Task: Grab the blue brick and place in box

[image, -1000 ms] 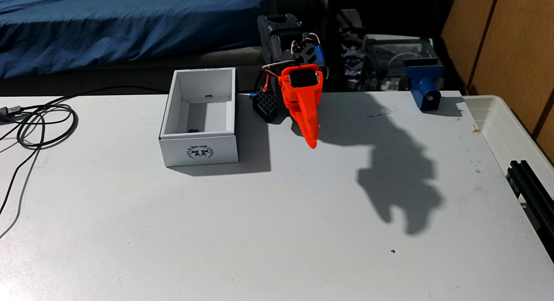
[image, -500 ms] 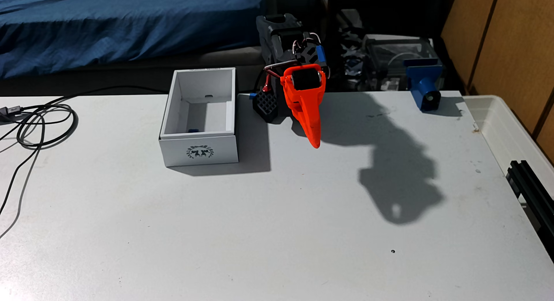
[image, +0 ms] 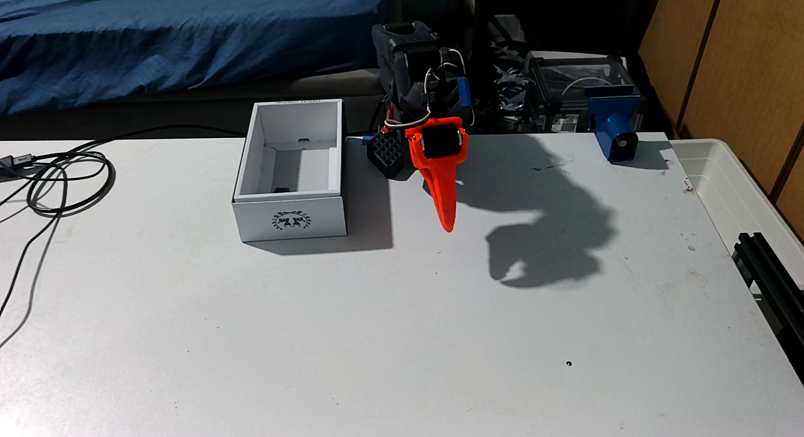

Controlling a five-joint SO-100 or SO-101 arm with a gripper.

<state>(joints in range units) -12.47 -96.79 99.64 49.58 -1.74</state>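
The white box (image: 261, 221) with a dark wreath emblem on its near short side stands open on the table, left of centre in the fixed view. The small blue brick (image: 281, 189) lies inside it, against the near wall on the floor of the box. My orange gripper (image: 448, 227) hangs to the right of the box, pointing down at the table, its tip just above the surface. Its fingers meet in a single point, shut with nothing between them. It is well apart from the box and the brick.
The arm's black base (image: 385, 154) sits right behind the box's far right corner. A blue plastic mount (image: 615, 132) stands at the back right. Black cables (image: 65, 176) coil at the left. A translucent tub (image: 735, 184) and a black rail (image: 770, 271) border the right edge.
The gripper's shadow went from spread jaws to joined ones, so the gripper has shut. The gripper then dropped lower and a little left, towards the table.
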